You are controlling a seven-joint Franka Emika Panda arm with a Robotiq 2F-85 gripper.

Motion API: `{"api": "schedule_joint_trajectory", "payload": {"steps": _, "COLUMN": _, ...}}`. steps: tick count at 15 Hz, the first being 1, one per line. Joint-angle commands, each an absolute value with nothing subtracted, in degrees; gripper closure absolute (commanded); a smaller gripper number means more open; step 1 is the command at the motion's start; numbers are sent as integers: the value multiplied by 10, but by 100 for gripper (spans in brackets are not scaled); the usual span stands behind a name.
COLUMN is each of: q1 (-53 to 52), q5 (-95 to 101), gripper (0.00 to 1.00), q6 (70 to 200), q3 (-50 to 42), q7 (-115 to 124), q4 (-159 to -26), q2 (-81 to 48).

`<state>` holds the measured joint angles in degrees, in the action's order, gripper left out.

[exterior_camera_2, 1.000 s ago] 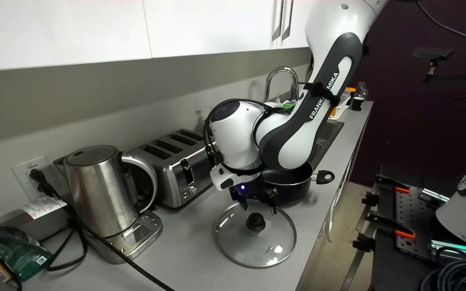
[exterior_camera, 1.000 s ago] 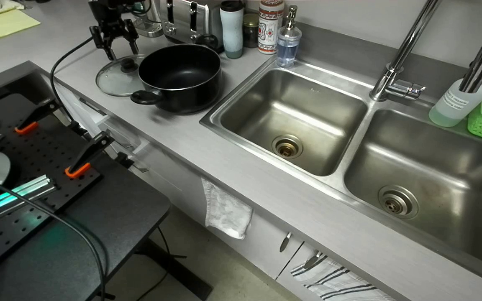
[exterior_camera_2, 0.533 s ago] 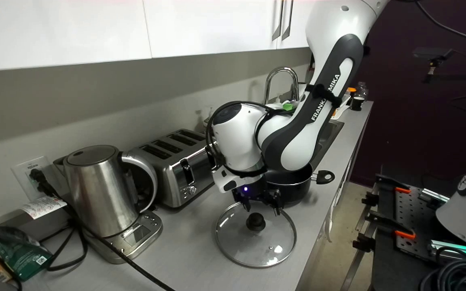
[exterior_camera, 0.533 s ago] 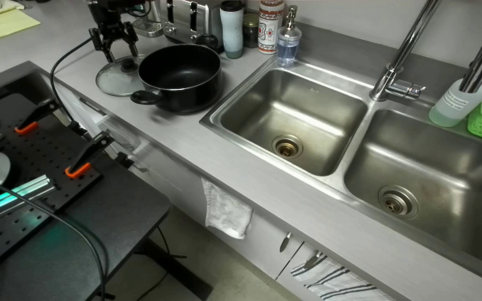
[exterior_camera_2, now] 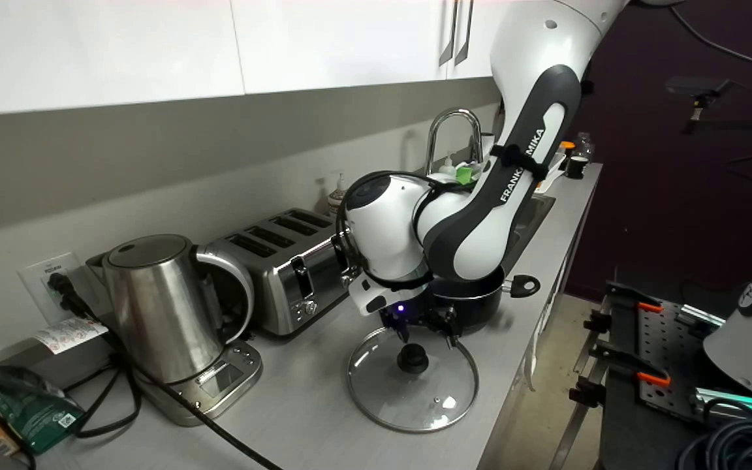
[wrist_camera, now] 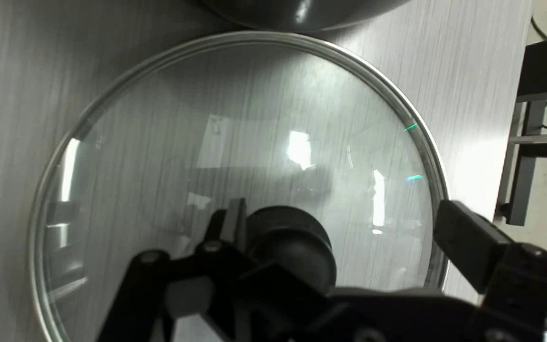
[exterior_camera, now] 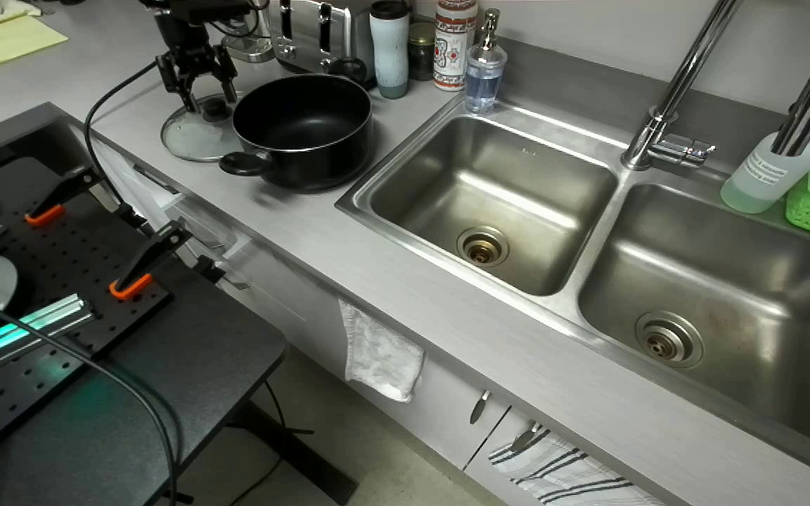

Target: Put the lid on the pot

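Observation:
The see-through glass lid (exterior_camera: 190,140) lies flat on the counter beside the black pot (exterior_camera: 328,165). Both also show in an exterior view, the lid (exterior_camera_2: 408,405) in front of the pot (exterior_camera_2: 474,313). In the wrist view the lid (wrist_camera: 159,156) fills the middle, and the pot's side (wrist_camera: 311,12) shows at the top edge. My gripper (exterior_camera: 211,103) is open above the lid; it also shows in an exterior view (exterior_camera_2: 427,341). In the wrist view the lid's dark knob (wrist_camera: 297,254) lies between the open fingers (wrist_camera: 342,223), close to the left finger and partly hidden by the gripper.
A toaster (exterior_camera_2: 278,261) and a steel kettle (exterior_camera_2: 154,300) stand along the wall. A tumbler (exterior_camera: 389,53) and a soap dispenser (exterior_camera: 484,77) stand behind the pot, near the sink (exterior_camera: 405,232). The pot's handle (exterior_camera: 247,164) points toward the counter's front edge.
My gripper has moved down a little and slightly right in both exterior views, closer to the lid. It stays open. The lid and pot have not moved.

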<state>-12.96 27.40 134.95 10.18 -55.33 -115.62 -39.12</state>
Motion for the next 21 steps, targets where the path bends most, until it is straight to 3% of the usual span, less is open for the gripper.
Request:
{"api": "schedule_joint_trajectory", "payload": {"steps": 1, "q1": -137, "q5": 305, "gripper": 0, "q6": 1345, "q3": 90, "q7": -555, "q4": -1148, "q2": -405}}
{"api": "schedule_joint_trajectory", "payload": {"steps": 21, "q1": -112, "q5": 415, "gripper": 0, "q6": 1595, "q3": 84, "q7": -550, "q4": -1222, "q2": -405}}
